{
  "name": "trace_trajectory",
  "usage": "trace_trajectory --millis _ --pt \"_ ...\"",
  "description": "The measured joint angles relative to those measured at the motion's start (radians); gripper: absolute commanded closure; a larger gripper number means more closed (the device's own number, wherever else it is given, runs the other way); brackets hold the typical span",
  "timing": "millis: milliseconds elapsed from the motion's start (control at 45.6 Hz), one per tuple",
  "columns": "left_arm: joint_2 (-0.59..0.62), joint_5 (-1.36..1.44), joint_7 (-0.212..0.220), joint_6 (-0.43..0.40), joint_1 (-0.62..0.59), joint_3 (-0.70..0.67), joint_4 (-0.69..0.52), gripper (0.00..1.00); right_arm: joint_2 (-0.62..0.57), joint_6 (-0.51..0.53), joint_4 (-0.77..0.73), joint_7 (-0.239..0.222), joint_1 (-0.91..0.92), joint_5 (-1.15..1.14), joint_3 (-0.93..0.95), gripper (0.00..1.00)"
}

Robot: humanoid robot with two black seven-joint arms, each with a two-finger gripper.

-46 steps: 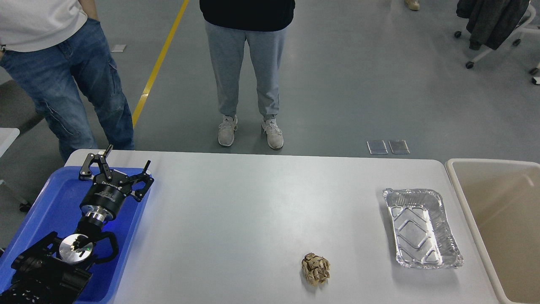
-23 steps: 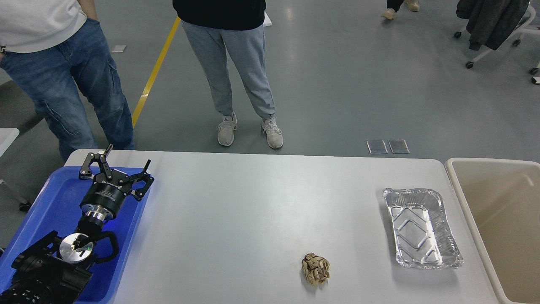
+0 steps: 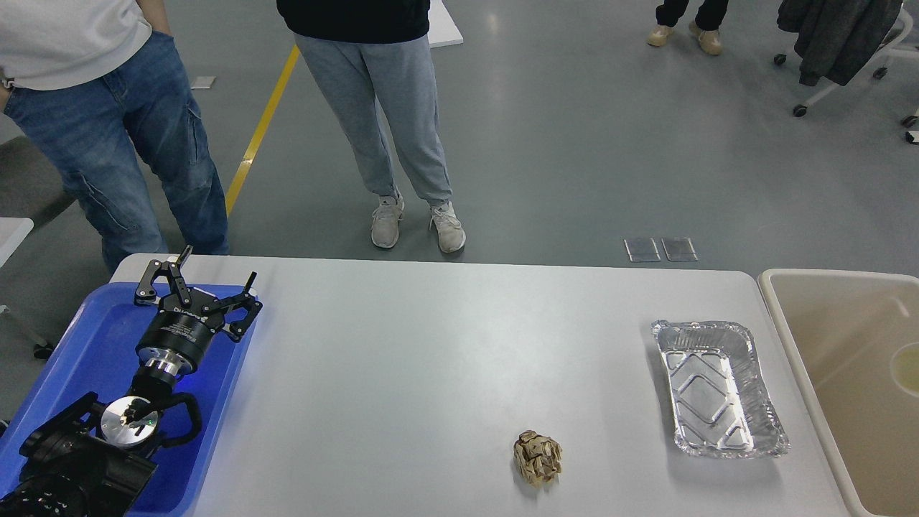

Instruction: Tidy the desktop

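The desktop [image 3: 402, 359] is a large white-grey tabletop filling the lower half of the head view. A crumpled brown paper ball [image 3: 537, 457] lies on it near the front, right of centre. An empty foil tray [image 3: 718, 388] lies on it at the right. My left gripper [image 3: 217, 267] is open and empty, held over the far end of the blue plastic tray [image 3: 86, 345] at the left edge of the desktop, far from the ball and foil tray. My right gripper is out of view.
A beige rectangular bin [image 3: 847, 373] stands just off the desktop's right end. Three people [image 3: 388, 108] stand on the grey floor beyond the far edge, one [image 3: 108, 122] close to the far left corner. A chair with a dark coat [image 3: 840, 36] is at the far right.
The person in grey trousers has stepped to the left behind the table. My left arm and the things on the desktop have not moved.
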Motion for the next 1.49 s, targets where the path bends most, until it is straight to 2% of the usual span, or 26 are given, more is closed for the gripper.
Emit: trace_trajectory --millis 110,438,679,855,1030,1161,1359,1490 --pt "0.000 0.000 0.000 0.000 0.000 0.000 0.000 0.00 -0.001 -0.011 0.000 0.001 -0.012 0.002 0.038 0.02" --pt "0.000 0.000 0.000 0.000 0.000 0.000 0.000 0.00 -0.005 -0.022 0.002 0.003 -0.024 0.004 0.098 0.01" --pt "0.000 0.000 0.000 0.000 0.000 0.000 0.000 0.00 -0.039 -0.019 0.008 0.004 -0.020 0.004 0.223 0.01" --pt "0.000 0.000 0.001 0.000 0.000 0.001 0.000 0.00 -0.094 -0.014 0.091 0.003 0.019 -0.004 0.242 0.01" --pt "0.000 0.000 0.002 0.000 0.000 0.001 0.000 0.00 -0.182 -0.010 0.289 -0.001 0.162 -0.002 0.083 0.01" --pt "0.000 0.000 0.003 0.000 0.000 0.001 0.000 0.00 -0.217 0.037 0.418 -0.001 0.301 0.001 -0.092 0.01" --pt "-0.001 0.000 0.004 0.000 0.000 0.001 -0.001 0.00 -0.233 0.226 0.544 -0.001 0.525 0.046 -0.367 0.00" --pt "-0.001 0.000 0.004 0.000 0.000 0.002 -0.001 0.00 -0.197 0.371 0.590 0.000 0.701 0.102 -0.578 0.00"
